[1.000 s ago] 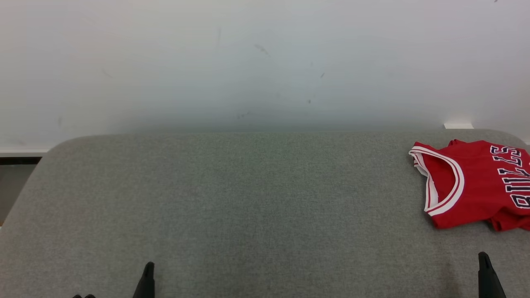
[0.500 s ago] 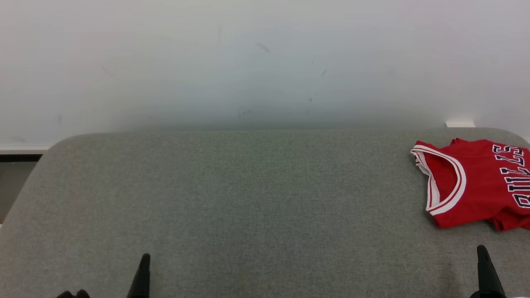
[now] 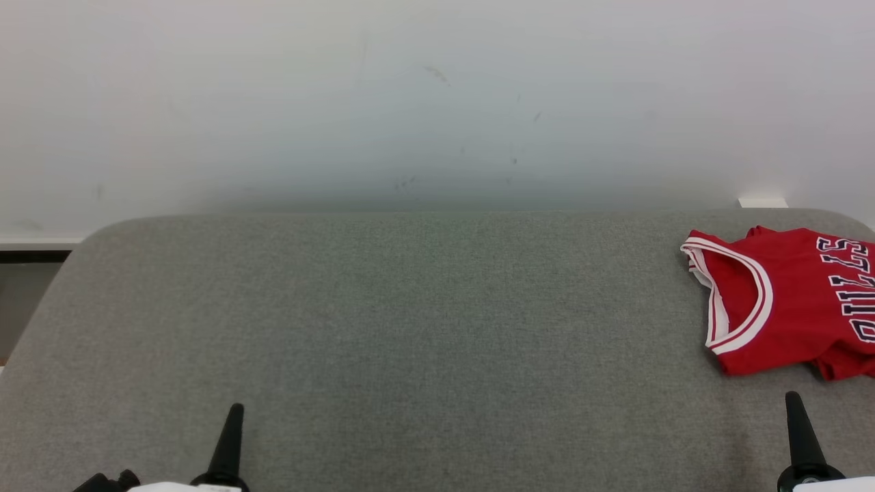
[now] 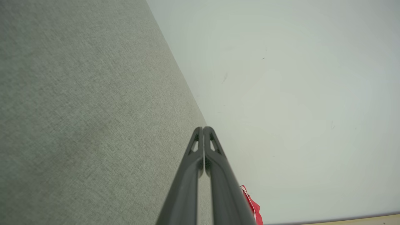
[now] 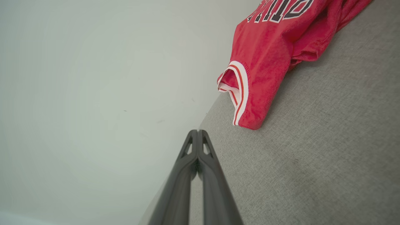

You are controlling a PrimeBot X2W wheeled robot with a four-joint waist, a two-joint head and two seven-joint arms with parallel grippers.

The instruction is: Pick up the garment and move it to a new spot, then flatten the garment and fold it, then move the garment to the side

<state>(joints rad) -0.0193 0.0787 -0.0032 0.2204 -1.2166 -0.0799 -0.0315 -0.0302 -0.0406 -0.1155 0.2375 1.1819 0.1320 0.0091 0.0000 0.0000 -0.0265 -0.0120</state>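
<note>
A grey fabric-covered bench fills the lower half of the head view. Its far edge runs across the middle of the frame against a pale wall marked with a few faint scuffs. The bench corners are rounded; beyond the left one a dark strip sits at the foot of the wall, and a small white block shows behind the far edge at upper right.

The garment, a red jersey with white-and-red trim and dark lettering, lies bunched at the right edge of the frame near the bench's far right corner, and that edge of the frame cuts it off.

My left jaws, at lower left, are pressed fully together and hold nothing. The left wrist view shows the dark fingers meeting at their tips over bare fabric, with a sliver of red beside them. My right jaws, at lower right, are likewise closed and empty, their fingers touching. They sit just below the garment and apart from it. Bare bench spans the frame from the left corner to the jersey.
</note>
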